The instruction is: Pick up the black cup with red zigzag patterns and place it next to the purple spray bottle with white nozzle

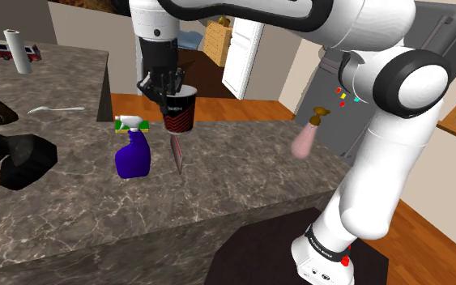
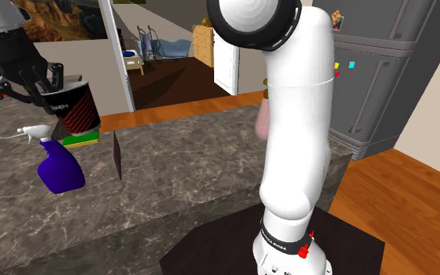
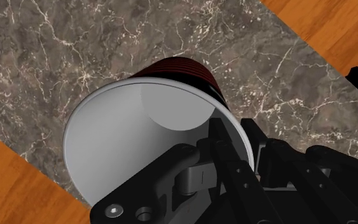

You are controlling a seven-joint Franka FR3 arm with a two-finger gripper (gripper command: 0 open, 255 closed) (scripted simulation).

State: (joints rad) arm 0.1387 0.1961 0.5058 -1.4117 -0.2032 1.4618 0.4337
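Black cup (image 1: 181, 111) with red zigzags hangs above the marbled counter (image 1: 258, 162), its rim pinched by the gripper (image 1: 169, 91), just beside the purple spray bottle (image 1: 134, 154) (pickup looks done), so lowering and releasing it there is what remains.

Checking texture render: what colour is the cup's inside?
The cup is plain white inside, shown best in the wrist view.

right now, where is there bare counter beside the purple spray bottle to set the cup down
Bare counter runs between the thin dark upright panel and the pink bottle, and in front of the purple spray bottle toward the near edge. Crowded: green sponge behind it, black shapes on the shoulder view's left.
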